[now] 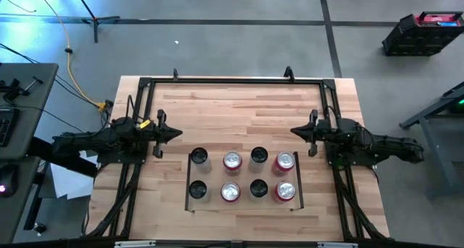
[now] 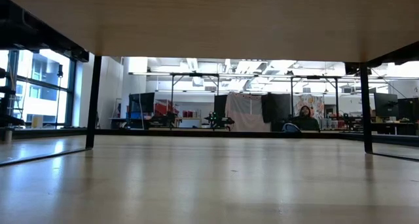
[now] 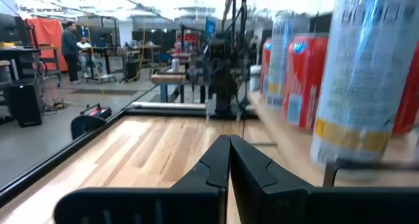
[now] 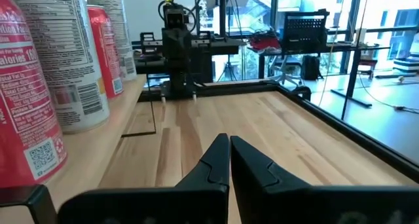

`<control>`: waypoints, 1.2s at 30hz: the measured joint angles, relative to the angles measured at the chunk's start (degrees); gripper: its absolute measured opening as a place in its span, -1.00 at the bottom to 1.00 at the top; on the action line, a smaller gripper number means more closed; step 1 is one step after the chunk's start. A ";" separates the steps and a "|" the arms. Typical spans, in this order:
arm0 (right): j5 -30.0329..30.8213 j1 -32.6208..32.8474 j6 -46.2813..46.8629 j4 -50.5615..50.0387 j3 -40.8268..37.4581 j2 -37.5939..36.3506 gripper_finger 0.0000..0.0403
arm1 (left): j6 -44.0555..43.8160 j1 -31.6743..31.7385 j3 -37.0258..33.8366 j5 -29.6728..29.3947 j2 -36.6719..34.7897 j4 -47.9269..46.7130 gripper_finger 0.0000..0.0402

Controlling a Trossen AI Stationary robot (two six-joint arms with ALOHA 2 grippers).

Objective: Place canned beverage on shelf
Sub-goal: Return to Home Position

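Several beverage cans stand upright on their bases in two rows on the shelf (image 1: 245,174), a pale-wood panel near the table's front edge. Some have red sides (image 1: 284,161), others dark or silver tops (image 1: 199,156). My left gripper (image 1: 180,134) is shut and empty. It points level toward the table's middle, just left of and beyond the shelf's far left corner. My right gripper (image 1: 292,130) mirrors it by the far right corner, shut and empty. The left wrist view shows the shut fingers (image 3: 230,140) beside a silver can (image 3: 366,73). The right wrist view shows shut fingers (image 4: 229,140) beside a red can (image 4: 26,112).
A black tube frame (image 1: 232,81) runs around the plank tabletop, and bare wood (image 1: 239,110) lies beyond the shelf. The low view looks under a pale panel (image 2: 209,21) on dark posts (image 2: 95,99). People (image 3: 69,40) stand in the room behind.
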 joint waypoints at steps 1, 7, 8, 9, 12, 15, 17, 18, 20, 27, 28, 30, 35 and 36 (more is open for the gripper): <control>0.00 0.00 0.28 0.02 0.00 0.00 -1.00 | -0.72 -0.02 0.00 0.18 0.00 0.83 -0.98; 0.90 0.00 0.92 0.02 0.00 0.07 -1.00 | -2.87 -0.03 0.02 3.59 -0.01 4.45 -0.98; 0.90 0.00 0.36 -0.01 0.00 0.07 -1.00 | -2.77 -0.02 0.02 3.44 -0.02 4.63 -0.98; 0.90 0.00 -0.50 -0.06 0.00 0.07 -1.00 | -2.59 -0.02 0.02 3.06 -0.02 4.41 -0.98; 0.90 0.00 -1.56 -0.09 0.00 0.09 -1.00 | -1.26 -0.02 0.02 2.55 -0.01 4.24 -0.98; 0.90 0.00 -1.59 -0.09 -0.01 0.09 -1.00 | -0.70 -0.02 0.02 2.54 0.00 4.06 -0.98; 0.90 0.00 -1.61 -0.09 -0.02 0.09 -1.00 | 2.00 -0.02 0.02 2.59 -0.01 3.63 -0.98; 0.90 0.00 -1.59 -0.08 -0.02 0.09 -1.00 | 3.90 -0.02 0.02 2.60 -0.01 2.74 -0.98; 0.90 0.00 -1.61 -0.07 -0.02 0.09 -1.00 | 7.13 0.02 0.00 2.51 0.00 0.75 -0.98; 0.92 0.00 -1.61 -0.08 -0.02 0.09 -1.00 | 6.85 0.02 0.00 2.08 0.21 -3.52 -0.98; 0.92 0.00 -1.61 -0.08 -0.02 0.09 -1.00 | 6.28 0.02 0.00 2.07 0.22 -3.59 -0.98; 0.92 0.00 -1.61 -0.09 -0.02 0.09 -1.00 | 5.11 0.02 0.00 2.08 0.22 -3.55 -0.98; 0.92 0.00 -1.61 -0.09 -0.02 0.09 -1.00 | 5.05 0.02 0.00 2.06 0.24 -3.57 -0.98; 0.92 0.00 -1.61 -0.09 -0.02 0.09 -1.00 | 5.03 0.02 0.00 2.06 0.24 -3.57 -0.98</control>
